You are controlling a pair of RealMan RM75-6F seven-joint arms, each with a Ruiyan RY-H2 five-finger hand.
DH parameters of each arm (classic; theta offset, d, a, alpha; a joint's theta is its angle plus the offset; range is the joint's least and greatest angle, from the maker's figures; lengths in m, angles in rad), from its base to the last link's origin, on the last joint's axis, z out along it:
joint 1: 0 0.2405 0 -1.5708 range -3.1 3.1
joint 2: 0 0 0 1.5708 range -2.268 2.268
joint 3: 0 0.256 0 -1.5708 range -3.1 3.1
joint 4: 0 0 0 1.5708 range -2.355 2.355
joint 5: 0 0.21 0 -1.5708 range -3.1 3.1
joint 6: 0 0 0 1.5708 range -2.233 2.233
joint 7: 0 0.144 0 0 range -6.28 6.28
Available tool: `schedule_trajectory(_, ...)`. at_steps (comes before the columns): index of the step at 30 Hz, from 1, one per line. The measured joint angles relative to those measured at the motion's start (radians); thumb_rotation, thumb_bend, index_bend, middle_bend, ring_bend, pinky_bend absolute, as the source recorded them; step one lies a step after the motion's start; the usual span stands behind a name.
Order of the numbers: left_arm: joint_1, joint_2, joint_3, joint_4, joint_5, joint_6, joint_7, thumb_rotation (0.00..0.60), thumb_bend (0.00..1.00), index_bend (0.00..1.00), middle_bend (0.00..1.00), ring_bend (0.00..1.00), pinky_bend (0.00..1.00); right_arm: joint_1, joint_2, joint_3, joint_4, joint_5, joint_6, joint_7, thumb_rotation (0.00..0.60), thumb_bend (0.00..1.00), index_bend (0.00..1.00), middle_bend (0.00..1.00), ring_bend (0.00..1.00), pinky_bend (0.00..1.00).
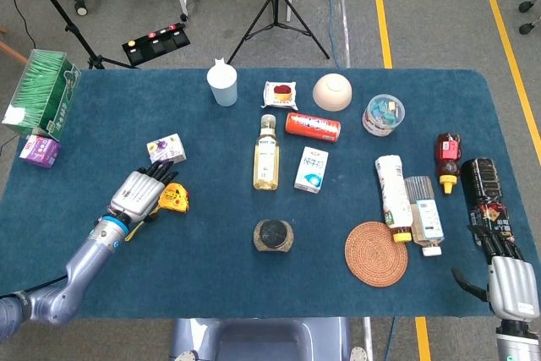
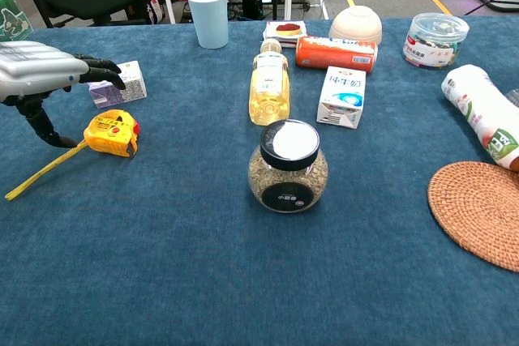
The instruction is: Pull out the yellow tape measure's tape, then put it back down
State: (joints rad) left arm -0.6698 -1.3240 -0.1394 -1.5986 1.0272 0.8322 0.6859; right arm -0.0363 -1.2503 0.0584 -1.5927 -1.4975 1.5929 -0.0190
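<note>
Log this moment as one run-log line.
phase: reach | left hand: open, above yellow tape measure, no grip | tape: short length out on table | right hand: open, idle at table's near right edge

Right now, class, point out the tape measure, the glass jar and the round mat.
tape measure (image 2: 112,134), chest view, on its yellow case.
glass jar (image 2: 288,178), chest view, on its glass body under the lid.
round mat (image 1: 376,253), head view, on its woven centre.

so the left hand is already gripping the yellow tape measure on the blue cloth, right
Not quite. In the chest view the left hand hovers open above and beside the yellow tape measure, fingers spread and not closed on it. The tape measure does lie on the blue cloth.
</note>
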Motion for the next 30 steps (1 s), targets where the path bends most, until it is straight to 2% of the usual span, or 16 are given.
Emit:
schedule_trajectory(9,-0.045,-0.056,0.015,0.076,-0.041,-0.027,-0.007,0.6,0.19,0.16,0.05,0.06,0.27,-0.005,0.002,0.007,-0.029,0.013,0.005,-0.054,0.583,0.25,0.19,0.22,0.2,0.24)
schedule_trajectory(16,-0.065,-0.092,0.023,0.123,-0.046,-0.036,-0.041,0.6,0.19,0.19,0.08,0.09,0.29,-0.01,0.004,0.008,-0.034,0.021,0.005,-0.061,0.582,0.25,0.19,0.22,0.2,0.24)
schedule_trajectory(20,-0.075,-0.111,0.026,0.149,-0.043,-0.039,-0.065,0.6,0.21,0.24,0.13,0.13,0.32,-0.012,0.006,0.008,-0.037,0.023,0.007,-0.064,0.584,0.25,0.19,0.22,0.2,0.24)
schedule_trajectory(23,-0.082,-0.122,0.027,0.164,-0.036,-0.042,-0.084,0.6,0.23,0.34,0.22,0.21,0.4,-0.015,0.006,0.009,-0.039,0.027,0.009,-0.067,0.581,0.25,0.19,0.22,0.2,0.24)
schedule_trajectory(27,-0.086,-0.136,0.026,0.181,-0.023,-0.042,-0.118,0.6,0.27,0.49,0.36,0.35,0.57,-0.019,0.007,0.011,-0.043,0.034,0.012,-0.073,0.58,0.25,0.19,0.22,0.2,0.24)
schedule_trajectory(30,-0.087,-0.147,0.025,0.199,0.0,-0.04,-0.154,0.6,0.28,0.55,0.42,0.41,0.63,-0.021,0.008,0.014,-0.048,0.036,0.016,-0.078,0.581,0.25,0.19,0.22,0.2,0.24)
